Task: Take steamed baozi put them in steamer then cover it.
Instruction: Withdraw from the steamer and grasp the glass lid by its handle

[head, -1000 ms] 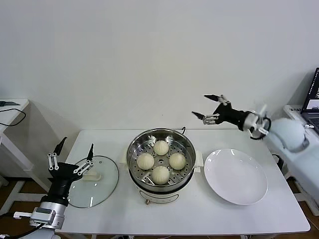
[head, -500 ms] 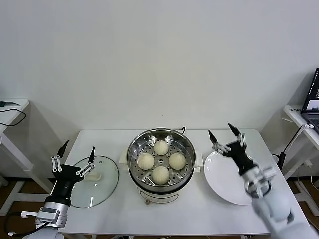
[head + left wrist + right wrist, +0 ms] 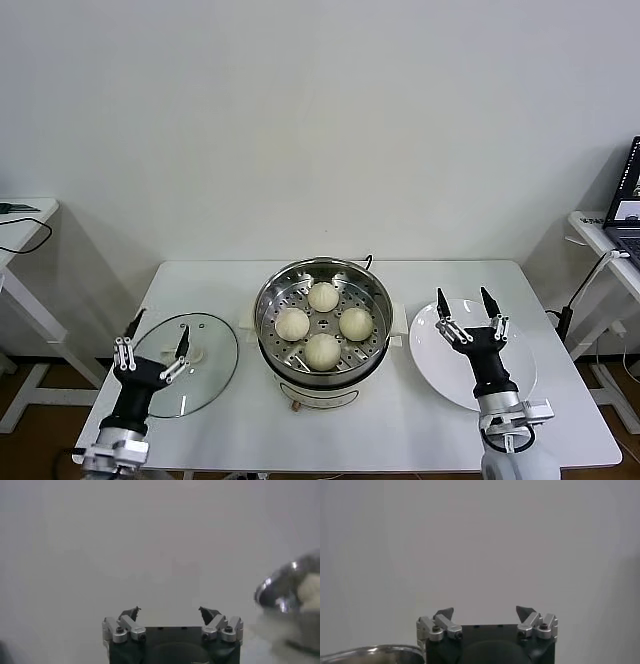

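White table: glass lid; steamer; white plate

Four steamed baozi inside steamer

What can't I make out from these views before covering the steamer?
- Head view: the glass lid's knob is partly hidden behind the open left end effector.
- Left wrist view: the steamer is blurred and cut off by the edge.
- Right wrist view: only a rim sliver shows beside the open right end effector.
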You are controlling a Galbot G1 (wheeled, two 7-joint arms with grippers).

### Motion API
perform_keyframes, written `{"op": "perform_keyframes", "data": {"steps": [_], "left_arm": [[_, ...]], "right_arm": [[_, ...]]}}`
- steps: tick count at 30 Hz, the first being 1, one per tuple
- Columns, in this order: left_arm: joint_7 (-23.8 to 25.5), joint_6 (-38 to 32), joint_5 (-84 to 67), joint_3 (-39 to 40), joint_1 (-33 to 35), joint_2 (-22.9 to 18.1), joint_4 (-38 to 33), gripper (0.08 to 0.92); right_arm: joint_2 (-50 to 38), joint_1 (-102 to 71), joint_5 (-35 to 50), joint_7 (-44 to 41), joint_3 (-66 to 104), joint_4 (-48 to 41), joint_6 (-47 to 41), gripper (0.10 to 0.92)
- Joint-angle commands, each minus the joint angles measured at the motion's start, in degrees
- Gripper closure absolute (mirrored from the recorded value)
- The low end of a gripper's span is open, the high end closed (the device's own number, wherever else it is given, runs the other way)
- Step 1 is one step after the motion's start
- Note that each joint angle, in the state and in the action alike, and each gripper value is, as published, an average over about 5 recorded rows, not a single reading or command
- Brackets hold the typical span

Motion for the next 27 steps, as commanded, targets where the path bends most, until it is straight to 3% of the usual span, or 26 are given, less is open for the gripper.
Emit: {"op": "perform_keyframes", "data": {"steps": [1,11,27], "left_arm": [[-12.3,-9.3,40.7,-1.3,1.8,0.6,12.1,0.177],[-15.9,-7.2,50.4,-2.8,-1.4,0.5,18.6,0.177],[-16.3,-5.4,50.5,-2.4,-9.1,0.6,26.7,0.177]], "right_arm": [[4.9,-1.4,-1.6,1.4,1.2,-0.1,2.2,0.203],[5.5,-0.6,-1.7,1.3,0.3,-0.9,2.2,0.203],[6.0,-1.1,-2.7,1.2,-0.2,-0.9,2.3,0.203]]}}
